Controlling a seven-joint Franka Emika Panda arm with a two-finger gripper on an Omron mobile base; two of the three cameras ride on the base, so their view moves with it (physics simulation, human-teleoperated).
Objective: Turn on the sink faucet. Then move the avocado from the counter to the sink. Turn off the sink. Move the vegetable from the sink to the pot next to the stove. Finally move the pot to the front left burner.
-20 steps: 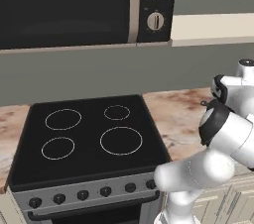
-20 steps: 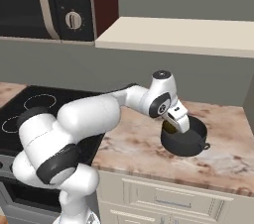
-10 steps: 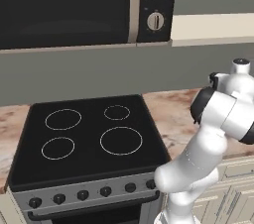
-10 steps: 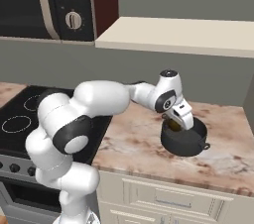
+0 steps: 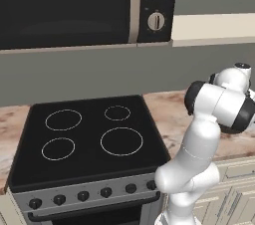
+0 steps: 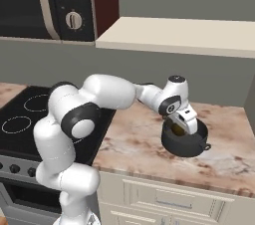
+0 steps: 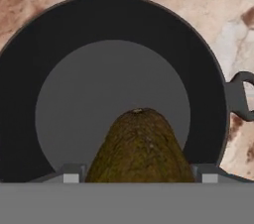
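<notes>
The avocado (image 7: 141, 148), dark brownish-olive, sits between my gripper's (image 7: 140, 177) two fingertips, pointed end away from the hand. My gripper (image 6: 182, 125) is shut on it, just over the mouth of the dark grey pot (image 6: 185, 142). Looking along the hand, the pot (image 7: 114, 20) lies right below, its bottom bare, one handle at the right. It stands on the marbled counter (image 6: 134, 144), right of the stove (image 6: 20, 119). The front left burner (image 5: 58, 148) is a bare white ring. The sink and its faucet are out of view.
A black microwave (image 5: 74, 10) hangs over the stove (image 5: 89, 139), and a cream shelf (image 6: 174, 35) juts out above the counter. My own arm arches from the stove's right edge across to the pot. Black knobs (image 5: 82, 195) line the stove front.
My elbow has swung up and to the right while the hand stays over the pot with the avocado in it. The pot has not moved.
</notes>
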